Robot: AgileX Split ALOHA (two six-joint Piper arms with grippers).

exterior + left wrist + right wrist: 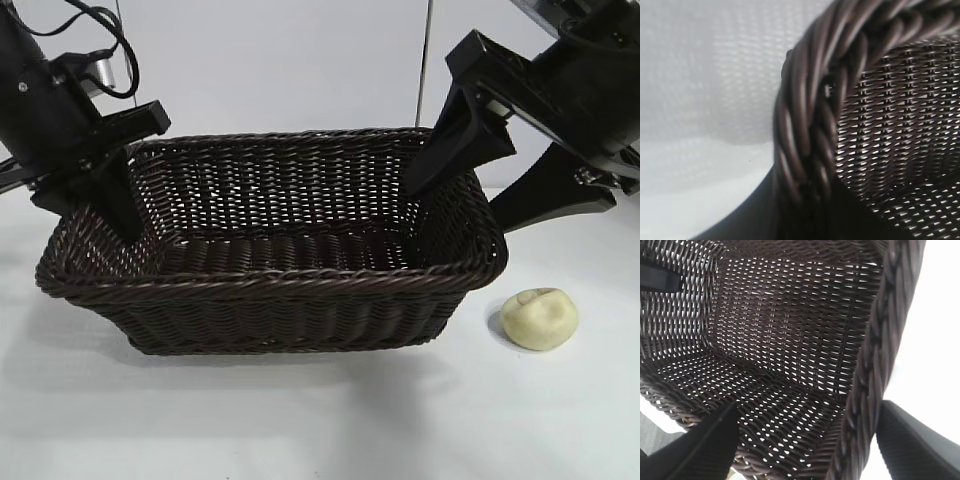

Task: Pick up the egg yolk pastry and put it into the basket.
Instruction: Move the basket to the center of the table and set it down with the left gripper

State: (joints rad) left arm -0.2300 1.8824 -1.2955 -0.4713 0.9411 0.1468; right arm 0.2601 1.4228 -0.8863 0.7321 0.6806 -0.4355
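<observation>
Egg yolk pastry (540, 318) on table, apart from both jaws.

No text, label, brand, number or sign is showing anywhere in these views: nothing readable is appearing on the basket (270, 250), the pastry (540, 318), the arms or the bench (320, 420).

Dark brown woven basket (270, 300), pale cream-yellow egg yolk pastry (540, 318), white table (300, 420)
</observation>
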